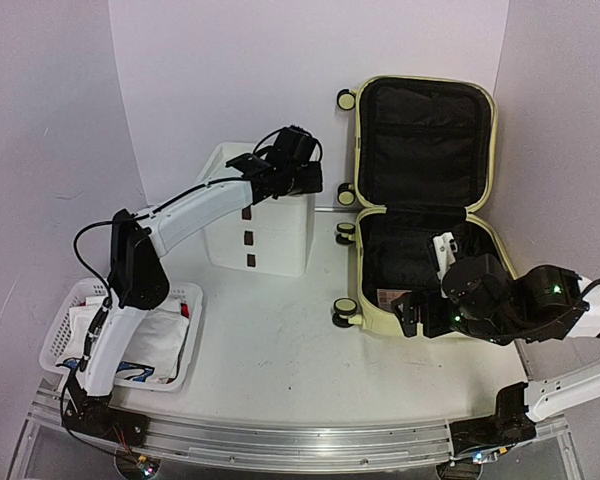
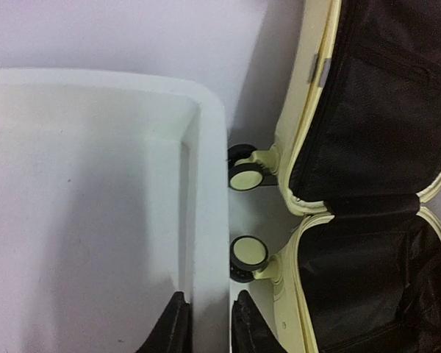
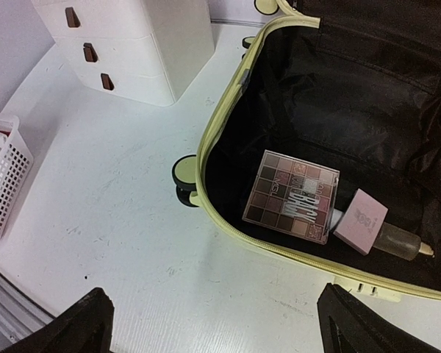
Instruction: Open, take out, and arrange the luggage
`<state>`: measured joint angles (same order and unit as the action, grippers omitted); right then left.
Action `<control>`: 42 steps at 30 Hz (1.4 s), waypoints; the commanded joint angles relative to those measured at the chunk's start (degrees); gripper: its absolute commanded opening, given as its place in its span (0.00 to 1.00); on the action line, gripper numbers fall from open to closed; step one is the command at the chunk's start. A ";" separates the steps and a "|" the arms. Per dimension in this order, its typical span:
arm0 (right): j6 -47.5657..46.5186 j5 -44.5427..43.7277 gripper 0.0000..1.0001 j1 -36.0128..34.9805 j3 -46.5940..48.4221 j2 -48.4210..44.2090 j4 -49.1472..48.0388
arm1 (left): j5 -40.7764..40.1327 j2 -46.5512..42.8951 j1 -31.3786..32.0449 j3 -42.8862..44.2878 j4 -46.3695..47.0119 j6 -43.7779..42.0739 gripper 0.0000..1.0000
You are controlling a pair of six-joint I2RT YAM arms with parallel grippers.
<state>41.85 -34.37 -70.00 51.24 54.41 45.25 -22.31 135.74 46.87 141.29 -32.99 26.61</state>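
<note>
White table, pale walls. The luggage (image 1: pixel 420 200) lies open at the back right; a makeup palette (image 3: pixel 292 195) and a small bottle (image 3: pixel 378 234) remain inside. The right gripper (image 3: pixel 213 323) hovers wide above them. The left gripper (image 2: pixel 209 323), narrow and empty, straddles the drawer box (image 1: pixel 260 225) rim.

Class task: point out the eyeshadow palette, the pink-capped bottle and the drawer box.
eyeshadow palette (image 3: pixel 291 195), right wrist view, middle of its lid
pink-capped bottle (image 3: pixel 361 220), right wrist view, on its cap
drawer box (image 1: pixel 270 235), top view, front wall

Plain lilac walls (image 1: pixel 50 90), white table (image 1: pixel 280 340)
</note>
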 commanded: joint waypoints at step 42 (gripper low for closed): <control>0.58 -0.18 0.98 0.30 3.91 5.26 0.22 | 17.11 -38.47 -12.87 -74.30 48.43 -11.50 0.59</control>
<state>40.84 -34.92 -70.00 54.28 61.17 46.52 -1.50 96.66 34.06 63.81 4.97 13.89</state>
